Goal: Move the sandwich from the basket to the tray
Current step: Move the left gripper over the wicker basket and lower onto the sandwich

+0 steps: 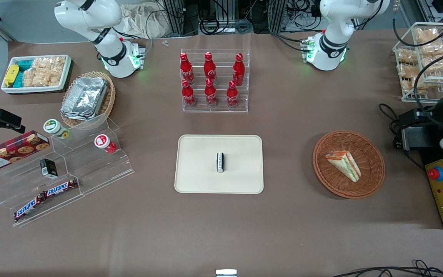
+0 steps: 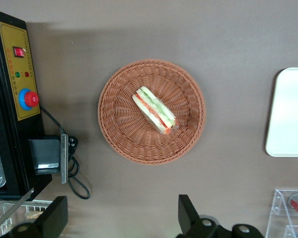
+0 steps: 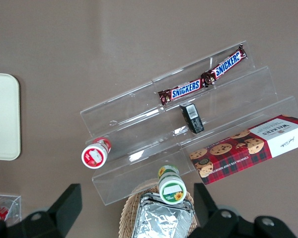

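Sandwich in basket; claw spread wide, seemingly well above (untouched).

**Three views, all looking down**

The front view looks steeply down over the whole bench. The left wrist view faces straight down, high above the basket, past the open end effector. Both show the tray; the right wrist view does too.

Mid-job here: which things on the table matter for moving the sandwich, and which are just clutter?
Job things:
sandwich, lying in the basket
tray, toward the table's middle
tool, open, hovering above the basket

Just lying about:
small black pack on the tray
cola bottles in their rack
Snickers bars
cookie box
foil containers
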Robot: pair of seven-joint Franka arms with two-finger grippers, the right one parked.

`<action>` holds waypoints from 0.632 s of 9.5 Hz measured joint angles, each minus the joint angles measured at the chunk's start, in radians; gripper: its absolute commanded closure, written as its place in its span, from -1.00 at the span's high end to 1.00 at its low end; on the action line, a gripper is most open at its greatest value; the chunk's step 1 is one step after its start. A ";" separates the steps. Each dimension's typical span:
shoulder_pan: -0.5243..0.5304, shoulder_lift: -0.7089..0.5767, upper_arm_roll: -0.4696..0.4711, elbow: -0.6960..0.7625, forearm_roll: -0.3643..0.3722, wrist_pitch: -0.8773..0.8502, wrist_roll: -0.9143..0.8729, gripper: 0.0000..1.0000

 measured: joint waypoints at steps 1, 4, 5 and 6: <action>-0.016 0.027 0.000 -0.029 0.009 0.015 -0.015 0.98; -0.045 0.109 0.001 -0.178 0.014 0.210 -0.217 0.96; -0.044 0.123 0.005 -0.237 0.014 0.287 -0.284 0.96; -0.042 0.139 0.009 -0.277 0.014 0.362 -0.360 0.96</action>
